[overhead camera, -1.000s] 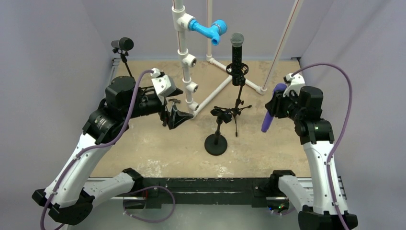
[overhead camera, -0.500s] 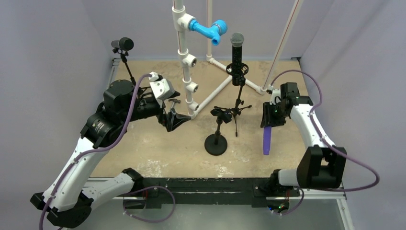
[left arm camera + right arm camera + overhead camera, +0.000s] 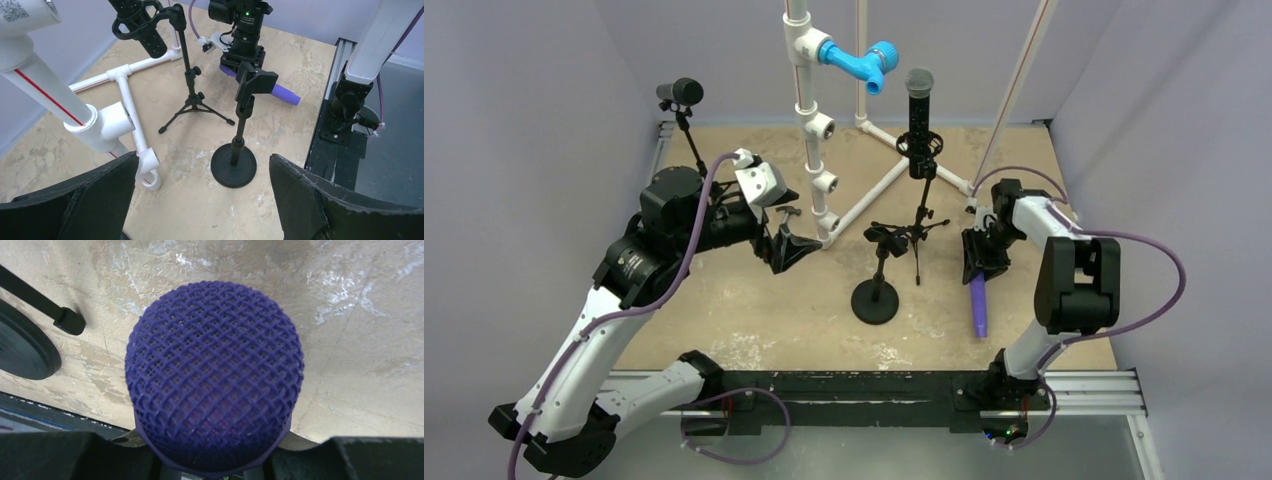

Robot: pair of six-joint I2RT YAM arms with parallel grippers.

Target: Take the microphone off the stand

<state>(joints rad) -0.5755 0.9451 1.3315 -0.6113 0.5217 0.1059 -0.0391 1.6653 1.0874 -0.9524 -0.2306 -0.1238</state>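
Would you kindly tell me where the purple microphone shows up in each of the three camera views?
Top external: purple microphone right of centre, pointing toward the near edge.
Left wrist: upper middle, behind the short stand.
Right wrist: its mesh head fills the centre.
Shared landmark: the round black base, lower centre in the left wrist view, left edge in the right wrist view.

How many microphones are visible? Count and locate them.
3: a purple microphone in the right gripper, a black microphone on the tripod stand, a small black microphone back-left.
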